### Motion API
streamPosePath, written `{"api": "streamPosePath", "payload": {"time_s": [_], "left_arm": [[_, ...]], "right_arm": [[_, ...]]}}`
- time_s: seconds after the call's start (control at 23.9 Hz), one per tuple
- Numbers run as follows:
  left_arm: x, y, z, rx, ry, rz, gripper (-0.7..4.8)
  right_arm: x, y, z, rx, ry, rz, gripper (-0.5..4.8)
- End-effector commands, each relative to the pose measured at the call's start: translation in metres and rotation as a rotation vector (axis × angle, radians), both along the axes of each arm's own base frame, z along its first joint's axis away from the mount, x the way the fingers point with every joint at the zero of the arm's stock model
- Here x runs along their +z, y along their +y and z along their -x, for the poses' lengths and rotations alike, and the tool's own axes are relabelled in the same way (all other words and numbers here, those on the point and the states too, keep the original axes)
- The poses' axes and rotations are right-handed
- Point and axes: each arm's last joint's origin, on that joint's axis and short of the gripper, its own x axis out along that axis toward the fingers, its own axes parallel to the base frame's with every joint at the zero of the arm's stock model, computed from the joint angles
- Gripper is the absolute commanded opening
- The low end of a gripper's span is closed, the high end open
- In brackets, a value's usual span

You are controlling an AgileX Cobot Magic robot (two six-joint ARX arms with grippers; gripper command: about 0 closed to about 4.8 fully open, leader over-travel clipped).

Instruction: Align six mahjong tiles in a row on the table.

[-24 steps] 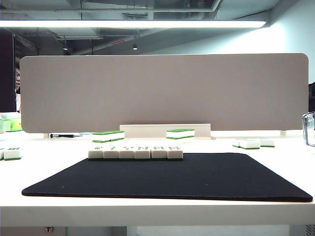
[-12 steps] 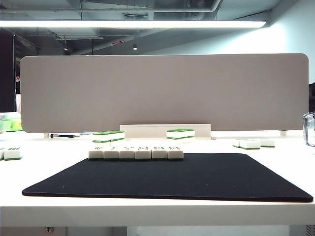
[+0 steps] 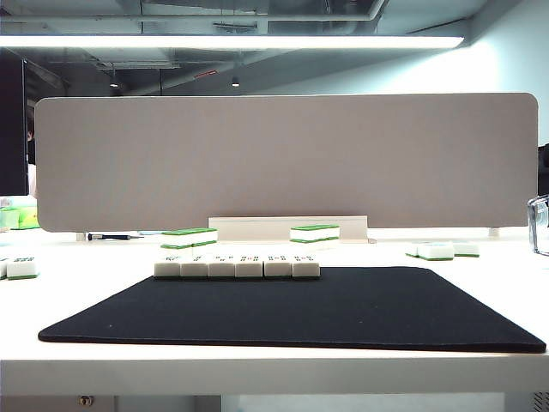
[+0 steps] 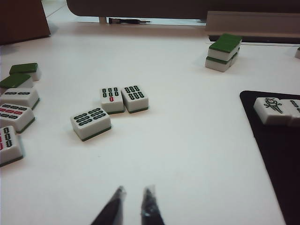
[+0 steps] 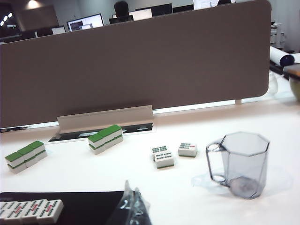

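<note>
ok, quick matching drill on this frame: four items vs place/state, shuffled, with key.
Items:
1. six mahjong tiles
2. clear mug
3. left gripper
4. green-topped tile stacks

Places/states:
A. on the white table, off the right of the black mat
B. jaws shut, holding nothing
C. touching in one row along the mat's far edge
D. behind the row, near the grey divider

Pairs: 1-C, 2-A, 3-B, 4-D
</note>
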Motion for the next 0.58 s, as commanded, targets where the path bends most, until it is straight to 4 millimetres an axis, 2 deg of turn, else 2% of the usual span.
{"api": "streamPosePath", "payload": {"time_s": [0.04, 0.33, 0.58], "left_arm": [[-0.001, 0.0, 0.0, -0.001, 0.012, -0.003, 0.52], [-0.001, 0.0, 0.0, -0.001, 0.012, -0.003, 0.52], [-0.001, 0.0, 0.0, -0.001, 0.012, -0.003, 0.52]], "right_arm": [[-0.024, 0.002, -0.013, 0.005, -0.053, -0.071, -0.01], [-0.068, 0.004, -0.026, -0.001, 0.028, -0.097, -0.01], [-0.081, 0.003, -0.026, -0.034, 0.154, -0.041, -0.01]]}}
